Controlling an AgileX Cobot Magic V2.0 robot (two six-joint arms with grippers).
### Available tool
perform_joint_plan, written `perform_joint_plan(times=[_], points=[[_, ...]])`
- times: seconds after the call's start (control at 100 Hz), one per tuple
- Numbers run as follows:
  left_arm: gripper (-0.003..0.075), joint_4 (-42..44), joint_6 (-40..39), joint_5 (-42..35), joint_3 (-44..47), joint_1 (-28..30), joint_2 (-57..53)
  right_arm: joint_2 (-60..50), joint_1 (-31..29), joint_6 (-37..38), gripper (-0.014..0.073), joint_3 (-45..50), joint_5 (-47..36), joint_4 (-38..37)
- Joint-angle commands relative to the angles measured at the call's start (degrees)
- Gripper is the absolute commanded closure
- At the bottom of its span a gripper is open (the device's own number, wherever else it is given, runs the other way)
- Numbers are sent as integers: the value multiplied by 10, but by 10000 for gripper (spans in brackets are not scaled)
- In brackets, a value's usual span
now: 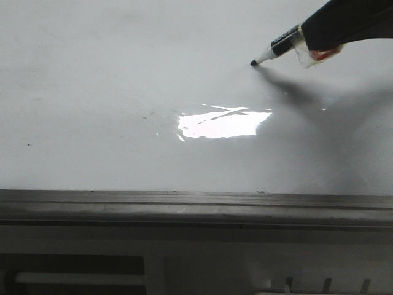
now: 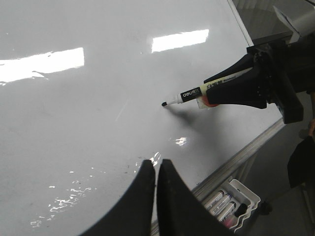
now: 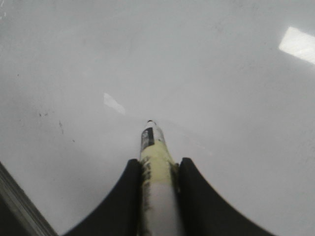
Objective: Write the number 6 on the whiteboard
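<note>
The whiteboard (image 1: 110, 92) is a glossy white sheet that fills all three views. No number 6 shows on it in any view. My right gripper (image 1: 307, 42) comes in from the upper right, shut on a black-tipped marker (image 1: 279, 46) with a yellowish label. The marker's tip (image 1: 253, 62) meets its own shadow on the board. The left wrist view shows the same marker (image 2: 189, 94) in the right gripper (image 2: 216, 91). In the right wrist view the marker (image 3: 152, 142) sits between both fingers (image 3: 133, 177). My left gripper (image 2: 156, 164) hovers over the board's near part, shut on nothing.
A grey metal edge rail (image 1: 184, 206) runs along the board's near side. Below it hangs a white tray (image 2: 246, 189) holding spare markers (image 2: 221, 202). A bright glare patch (image 1: 221, 123) lies mid-board, with small dark specks (image 1: 145, 117) nearby.
</note>
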Motion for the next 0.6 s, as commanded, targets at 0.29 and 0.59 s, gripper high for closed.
perform_joint_plan(times=[0.29,0.59], points=[[739,-11,-6,-22,-16,1,5,4,40,0,644,-16,68,-2],[739,-11,-6,-22,-16,1,5,3,57,2,644,-16,164,-17]])
